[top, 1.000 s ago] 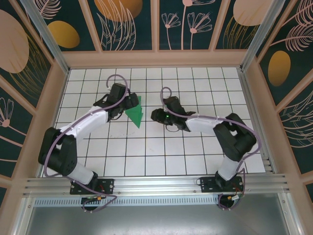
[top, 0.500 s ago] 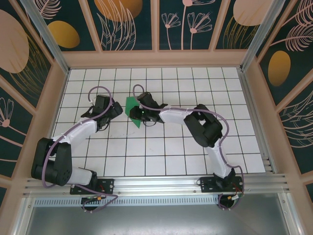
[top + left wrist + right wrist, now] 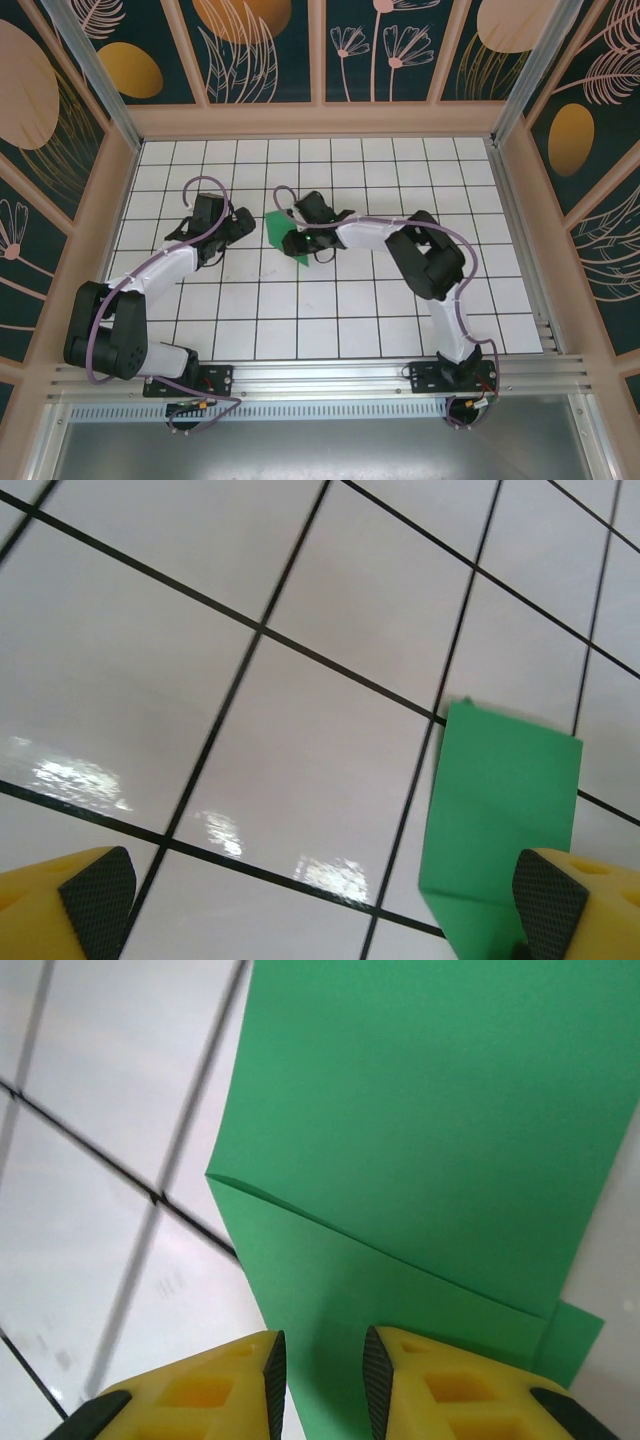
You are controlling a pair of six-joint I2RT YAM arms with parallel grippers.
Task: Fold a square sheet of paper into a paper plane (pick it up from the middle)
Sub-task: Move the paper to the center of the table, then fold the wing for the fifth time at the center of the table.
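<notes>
Fingers [image 3: 95,890] on your left gripper [image 3: 243,222] are spread wide and grasp nothing. From the left wrist you see just their black pads, cut off in the two bottom corners, with gridded tabletop [image 3: 330,310] and part of the green sheet between them. The right-hand pad overlaps the lower corner of the sheet of paper [image 3: 505,810], but you cannot tell whether it touches the sheet or merely stands in front of it.

Moving right in the overhead view, the bright-green sheet lies on the white tiles near the middle of the table, between the two grippers and just beside the right one. It is a folded, narrower shape with a point toward you. Its right part is hidden under the right gripper [image 3: 300,240].

From the right wrist, the green fills most of the picture, with one diagonal crease and a small second layer poking out at the lower right. The sheet's far edges run out of frame. The right fingers [image 3: 265,1370] stand close together with a slim gap, and green shows in it. They are not pinching the sheet.
</notes>
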